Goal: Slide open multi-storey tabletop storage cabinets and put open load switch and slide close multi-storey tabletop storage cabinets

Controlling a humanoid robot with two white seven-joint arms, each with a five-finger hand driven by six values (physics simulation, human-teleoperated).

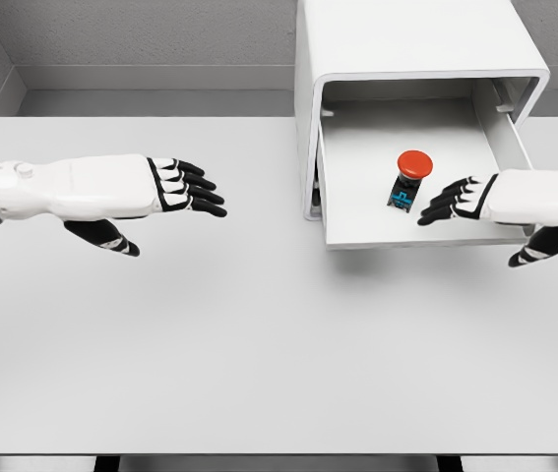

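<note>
The rounded, smooth storage cabinet [411, 44] is white, and so is its pulled-out drawer [357, 211]. In the drawer sits a small load switch [408, 178] with a black body, a round red button cap and a bit of blue on its face. Both white robot hands, left [165, 187] and right [470, 200], have black fingers. The flat table [259, 344] is pale grey-white.

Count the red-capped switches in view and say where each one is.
1. The switch stands in the pulled-out drawer of the cabinet, just left of the right hand. Others could be hidden inside the cabinet.
</note>
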